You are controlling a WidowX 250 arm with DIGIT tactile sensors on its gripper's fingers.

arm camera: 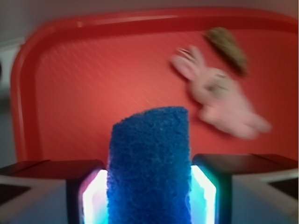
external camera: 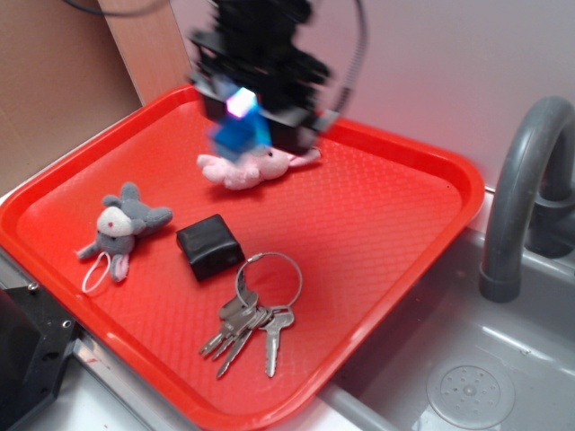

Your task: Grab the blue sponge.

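From my exterior feed the lighting is bright and even, with only soft, short shadows under the small black box [external camera: 208, 245] and the ring of metal keys [external camera: 254, 314]. The glossy red plastic tray [external camera: 377, 233] shows pale sheen along its rim. The black end effector [external camera: 241, 112] and the bright-blue rough sponge [external camera: 241, 133] are smeared by motion blur, and a pinkish-white glow blooms there. On my wrist feed the sponge's texture is fairly sharp, while the pink plush bunny [arm camera: 219, 93] and the tray beyond are soft and streaked. White-cyan light glares from the inner finger pads [arm camera: 96, 198], overexposed.
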